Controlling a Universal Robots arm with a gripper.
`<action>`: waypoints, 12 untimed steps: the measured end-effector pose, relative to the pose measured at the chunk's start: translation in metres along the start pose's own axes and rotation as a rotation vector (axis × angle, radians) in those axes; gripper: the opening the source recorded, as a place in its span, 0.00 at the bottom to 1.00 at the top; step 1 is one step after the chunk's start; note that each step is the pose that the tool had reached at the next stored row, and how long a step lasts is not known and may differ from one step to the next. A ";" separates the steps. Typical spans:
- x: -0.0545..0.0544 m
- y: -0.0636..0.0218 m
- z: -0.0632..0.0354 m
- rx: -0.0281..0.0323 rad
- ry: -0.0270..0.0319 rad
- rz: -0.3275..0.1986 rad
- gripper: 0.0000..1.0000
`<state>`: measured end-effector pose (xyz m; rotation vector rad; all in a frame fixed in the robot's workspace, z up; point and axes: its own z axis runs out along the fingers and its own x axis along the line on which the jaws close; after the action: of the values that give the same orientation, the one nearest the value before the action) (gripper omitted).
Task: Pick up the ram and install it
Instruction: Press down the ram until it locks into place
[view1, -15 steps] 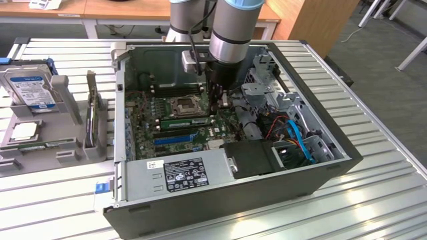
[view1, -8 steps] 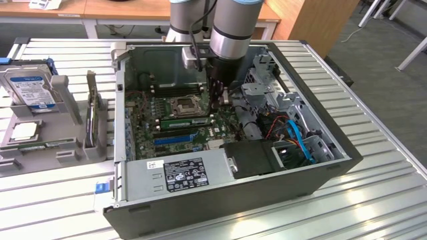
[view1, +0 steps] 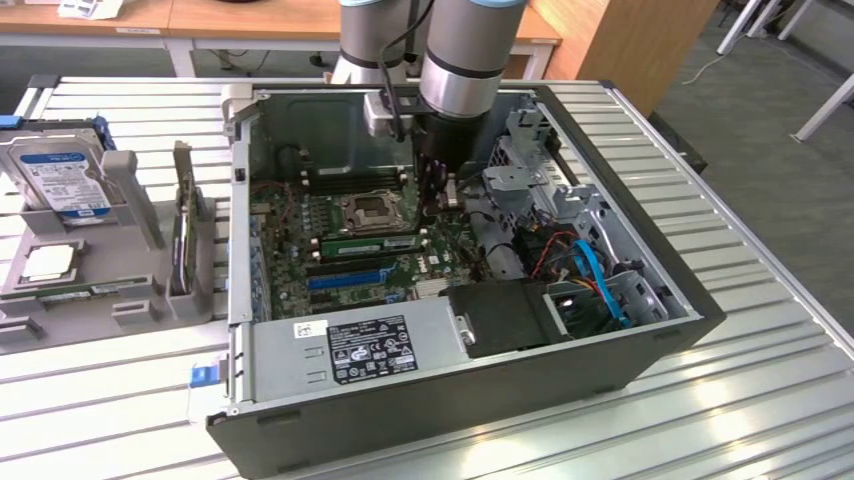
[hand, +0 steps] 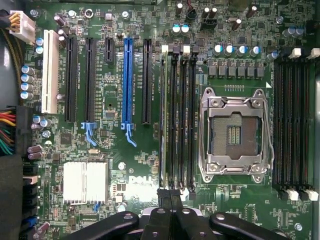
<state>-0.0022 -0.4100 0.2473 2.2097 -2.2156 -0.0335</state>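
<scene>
The ram (view1: 363, 246) is a thin green stick standing on edge in a black memory slot beside the CPU socket (view1: 367, 210), inside the open computer case. In the wrist view the ram (hand: 164, 120) shows edge-on as a pale strip in the memory slot farthest from the socket (hand: 234, 132). My gripper (view1: 445, 205) hangs inside the case, just above the board near one end of that bank of slots. Its black fingertips (hand: 170, 195) are pressed together at the slot ends, shut with nothing between them.
A blue expansion slot (hand: 127, 75) and black ones lie beside the memory slots. A grey power supply (view1: 360, 350) fills the case's near side; drive cages and cables (view1: 574, 260) crowd the exterior view's right. A grey rack with a hard drive (view1: 60, 180) stands outside, left.
</scene>
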 end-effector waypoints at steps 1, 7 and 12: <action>0.000 0.0006 0.0000 0.0000 0.0001 0.000 0.10; 0.000 0.0101 0.0003 0.0000 0.0001 0.000 0.10; 0.000 0.0200 0.0007 0.0002 -0.0001 0.000 0.10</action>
<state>-0.0223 -0.4097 0.2470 2.2098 -2.2158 -0.0335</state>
